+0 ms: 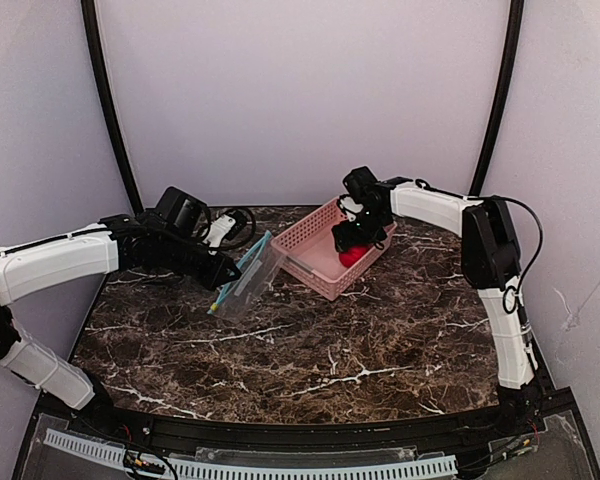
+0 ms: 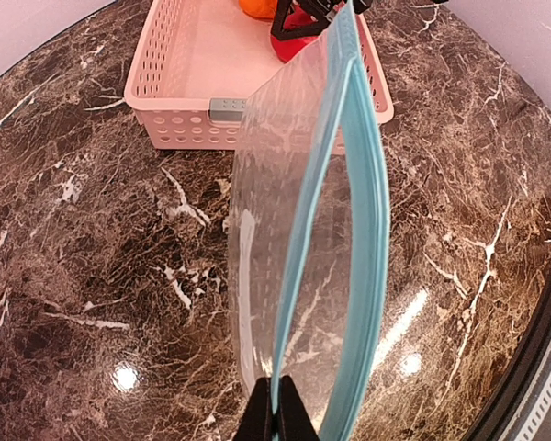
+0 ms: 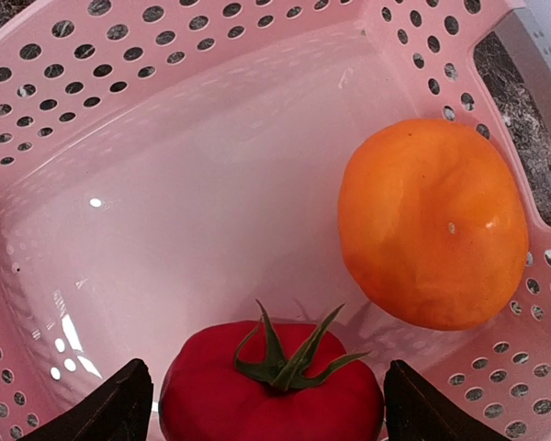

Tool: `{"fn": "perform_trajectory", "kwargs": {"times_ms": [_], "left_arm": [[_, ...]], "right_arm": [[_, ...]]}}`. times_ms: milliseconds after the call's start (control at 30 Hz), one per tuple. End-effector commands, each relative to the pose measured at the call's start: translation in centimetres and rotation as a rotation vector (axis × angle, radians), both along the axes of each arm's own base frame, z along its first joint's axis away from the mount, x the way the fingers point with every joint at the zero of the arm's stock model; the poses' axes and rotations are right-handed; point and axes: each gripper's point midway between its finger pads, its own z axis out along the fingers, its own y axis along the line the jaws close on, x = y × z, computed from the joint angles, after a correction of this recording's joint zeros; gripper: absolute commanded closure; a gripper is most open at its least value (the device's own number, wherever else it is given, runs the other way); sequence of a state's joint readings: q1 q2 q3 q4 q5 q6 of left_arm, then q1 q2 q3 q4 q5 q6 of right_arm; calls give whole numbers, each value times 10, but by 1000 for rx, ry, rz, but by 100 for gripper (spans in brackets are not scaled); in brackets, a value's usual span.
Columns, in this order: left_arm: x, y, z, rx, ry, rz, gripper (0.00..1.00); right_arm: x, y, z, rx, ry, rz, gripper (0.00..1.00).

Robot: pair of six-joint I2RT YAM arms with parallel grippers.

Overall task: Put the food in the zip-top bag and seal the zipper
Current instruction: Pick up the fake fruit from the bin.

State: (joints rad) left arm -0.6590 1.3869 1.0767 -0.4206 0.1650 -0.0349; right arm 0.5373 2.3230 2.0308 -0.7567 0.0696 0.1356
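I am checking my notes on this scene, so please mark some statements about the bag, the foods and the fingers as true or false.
1. The left fingers pinch the zip-top bag. True.
2. The orange food is inside the bag. False: it lies in the pink basket.
3. The right fingers stand on either side of the red food. True.
4. The zipper is sealed. False: its two strips stand apart.
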Motion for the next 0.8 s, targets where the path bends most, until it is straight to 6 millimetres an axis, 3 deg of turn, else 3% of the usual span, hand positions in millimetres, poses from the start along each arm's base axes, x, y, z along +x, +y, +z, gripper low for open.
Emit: {"fn": "perform_trajectory", "kwargs": {"times_ms": [0, 167, 433, 633, 767], "left_arm": [[-5, 4, 6, -18, 0, -1, 99], [-6, 4, 7, -20, 0, -1, 99], [-6, 4, 8, -22, -4, 1, 99], [-6, 4, 9, -27, -8, 1, 99], [-6, 4, 10, -37, -3, 0, 99]], "right_arm": [[-4, -1, -15, 1, 48, -2, 14], [-7, -2, -18, -3, 60, -2, 15], [-5, 5, -10, 41, 52, -3, 24], [-1, 9, 7, 74, 18, -8, 31], [2, 10, 31, 105, -26, -14, 32]]}}
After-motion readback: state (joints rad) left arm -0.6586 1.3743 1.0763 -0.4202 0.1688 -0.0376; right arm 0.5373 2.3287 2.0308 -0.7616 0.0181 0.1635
